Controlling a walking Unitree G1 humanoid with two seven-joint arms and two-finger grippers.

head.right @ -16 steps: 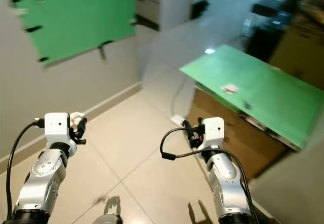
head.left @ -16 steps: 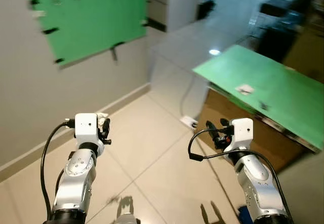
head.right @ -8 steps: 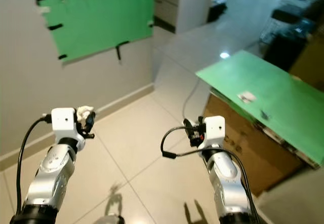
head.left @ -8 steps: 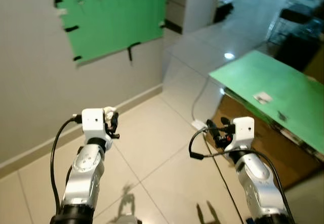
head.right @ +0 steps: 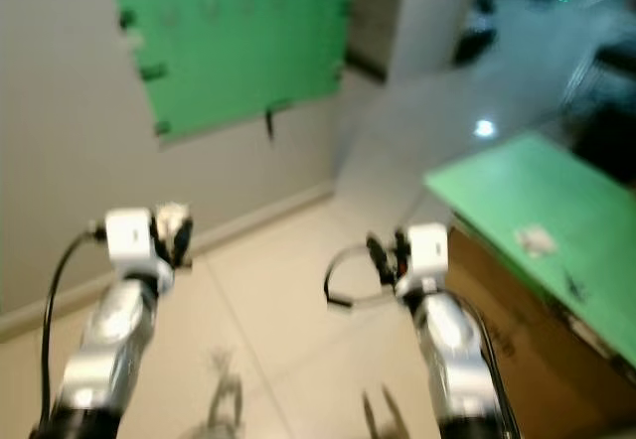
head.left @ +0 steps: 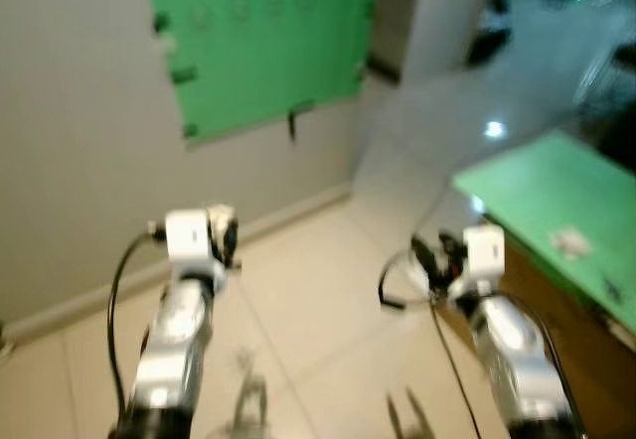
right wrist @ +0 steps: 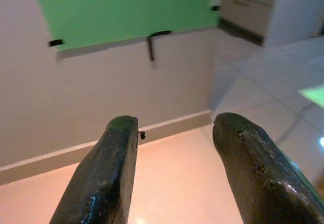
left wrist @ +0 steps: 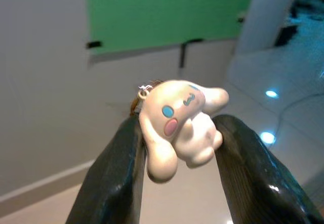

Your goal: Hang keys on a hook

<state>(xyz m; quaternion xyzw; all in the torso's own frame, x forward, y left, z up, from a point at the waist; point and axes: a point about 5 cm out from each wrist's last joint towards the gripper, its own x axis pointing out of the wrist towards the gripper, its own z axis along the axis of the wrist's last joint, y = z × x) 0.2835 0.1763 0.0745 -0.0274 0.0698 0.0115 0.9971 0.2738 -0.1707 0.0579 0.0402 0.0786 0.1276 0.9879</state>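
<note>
**Keychain clamped in the left gripper, facing the green wall board**

The head views are blurred. A green board (head.left: pixel 263 47) is fixed to the grey wall ahead and to the robot's left, held by dark tape at its edges, with a row of faint small fittings near its top that cannot be made out clearly. Below it the wall meets a pale tiled floor (head.left: pixel 298 300) along a light skirting strip. The floor between the robot and the wall is open tile, and it runs on past a white corner pillar (head.left: pixel 437 12) into a glossy area further back. On the robot's right a green-topped worktop (head.left: pixel 556 211) stands on a brown base, its near corner close to the right arm.

The left gripper (left wrist: pixel 177 133) is raised at chest height with its jaws clenched on the keys' charm (left wrist: pixel 179 120), a white smooth puppy figure with blue eyes and a pink cheek. The charm lies crosswise between the two fingers (left wrist: pixel 114 178), its long axis spanning the gap, face turned toward the wrist camera. A small metal ring (left wrist: pixel 144 91) shows at its top, on the wall side.

The right gripper (right wrist: pixel 174 127) is held up at similar height, jaws parted and holding nothing, pointing toward the wall and skirting.
</note>
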